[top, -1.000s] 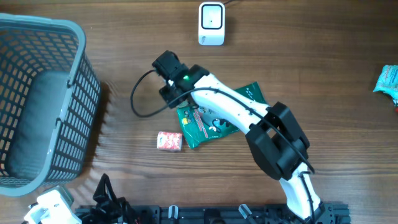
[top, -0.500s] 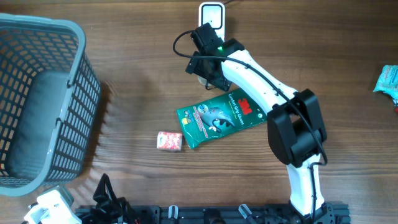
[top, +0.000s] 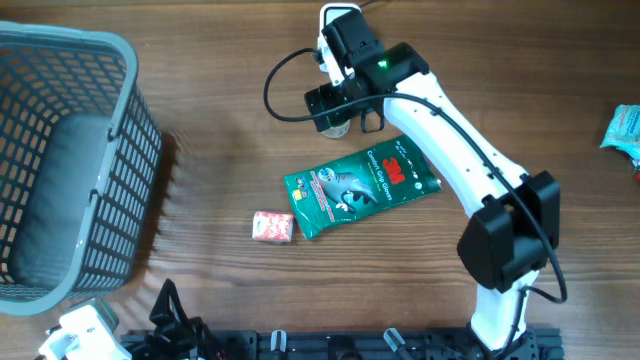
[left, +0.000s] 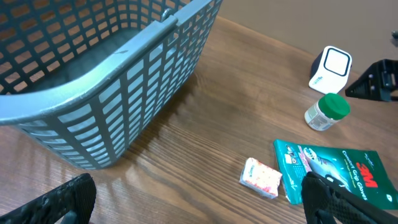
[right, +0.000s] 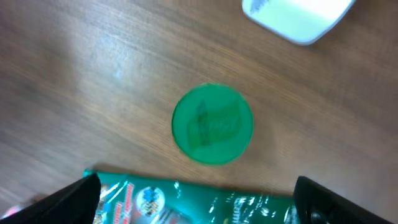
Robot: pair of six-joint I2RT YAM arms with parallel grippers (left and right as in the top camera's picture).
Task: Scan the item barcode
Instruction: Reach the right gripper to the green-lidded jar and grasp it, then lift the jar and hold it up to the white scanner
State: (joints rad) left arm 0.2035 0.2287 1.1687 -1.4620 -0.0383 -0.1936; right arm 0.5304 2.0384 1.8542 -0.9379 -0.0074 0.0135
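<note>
Wood tabletop. Green-lidded jar [left: 326, 112] upright just beside white scanner [left: 331, 67]. Right gripper [top: 342, 110] hangs directly over jar, fingers wide apart, arm stretched toward scanner. Left gripper [left: 199, 202] far from scanner, also spread.

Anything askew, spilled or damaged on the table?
Nothing spilled or damaged. The green-lidded jar stands upright with its lid on. Only the green pouch looks off: it lies flat but skewed to the table edges.

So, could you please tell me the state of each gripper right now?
Left gripper: open, holding nothing.
Right gripper: open, empty, above the small green-lidded clear jar.
</note>
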